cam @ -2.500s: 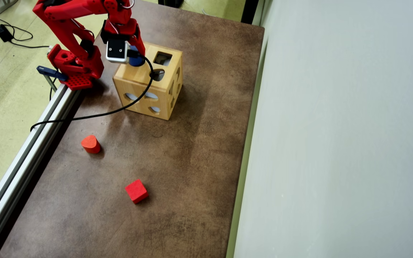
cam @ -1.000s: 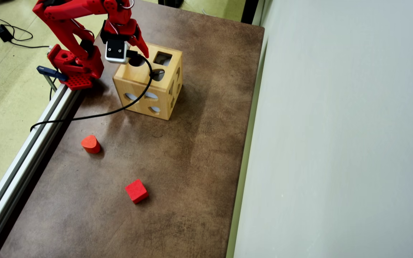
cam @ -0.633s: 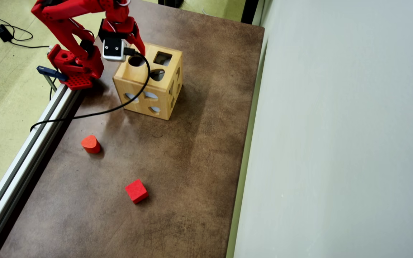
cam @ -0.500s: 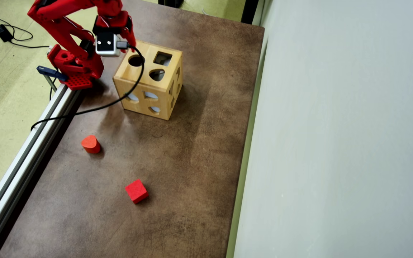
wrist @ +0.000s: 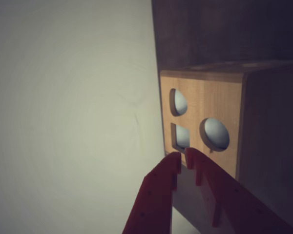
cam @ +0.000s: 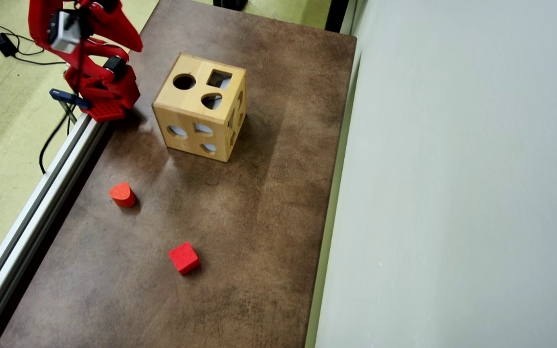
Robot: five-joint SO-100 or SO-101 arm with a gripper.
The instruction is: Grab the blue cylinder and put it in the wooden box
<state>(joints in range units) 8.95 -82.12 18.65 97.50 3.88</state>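
Note:
The wooden box [cam: 182, 104] stands on the brown table near its far end, with a round, a square and a rounded hole in its top face. In the wrist view one of the wooden box's [wrist: 210, 100] faces, with three cut-outs, lies just beyond my fingertips. The blue cylinder is out of view in both views. My red gripper [cam: 133, 46] hangs up and to the left of the box, clear of it. In the wrist view the gripper [wrist: 183, 157] is shut, tips almost touching, with nothing between them.
A red cube [cam: 184, 257] and an orange-red rounded block [cam: 123, 194] lie on the table nearer the front. An aluminium rail [cam: 32, 217] runs along the left edge by the arm base [cam: 102, 92]. A pale wall [cam: 452, 193] bounds the right side.
The blue cylinder, held over the box's round hole 2.5 s ago, is gone from view. The gripper has since drawn back to the upper left, away from the box, and closed.

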